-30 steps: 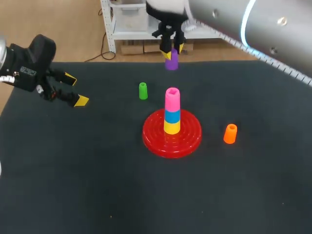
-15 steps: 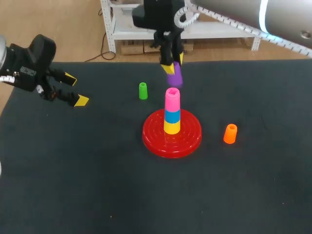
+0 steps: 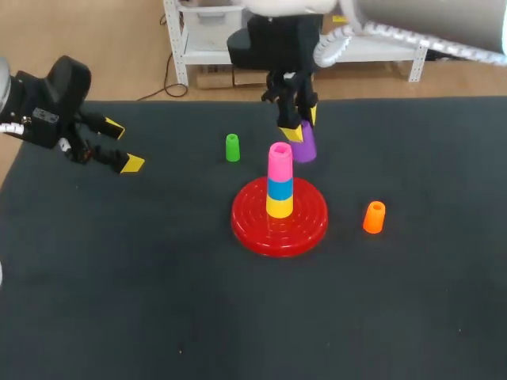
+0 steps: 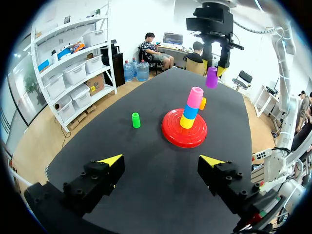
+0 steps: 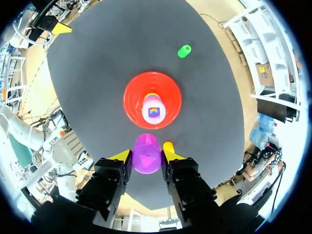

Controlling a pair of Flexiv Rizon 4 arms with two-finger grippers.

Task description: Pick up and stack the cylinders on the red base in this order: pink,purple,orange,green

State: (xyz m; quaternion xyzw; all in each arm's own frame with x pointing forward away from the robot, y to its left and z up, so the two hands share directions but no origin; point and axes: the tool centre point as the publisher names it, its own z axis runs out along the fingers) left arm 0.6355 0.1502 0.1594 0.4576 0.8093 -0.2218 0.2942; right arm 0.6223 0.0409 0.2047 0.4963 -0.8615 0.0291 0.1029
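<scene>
Your right claw (image 3: 299, 127) is clamped on the purple cylinder (image 3: 304, 147), with a yellow tip on either side. It holds the cylinder off the tabletop (image 3: 158, 277), just beside the top of the pink cylinder (image 3: 280, 161) and not over it. Pink sits atop a blue piece (image 3: 279, 188) and a yellow piece (image 3: 279, 207) on the red base (image 3: 247, 223). The green cylinder (image 3: 232, 148) and orange cylinder (image 3: 374, 217) stand upright on opposite sides of the base. Your left claw (image 3: 124, 146) hangs with its fingers spread wide, well apart from the base.
</scene>
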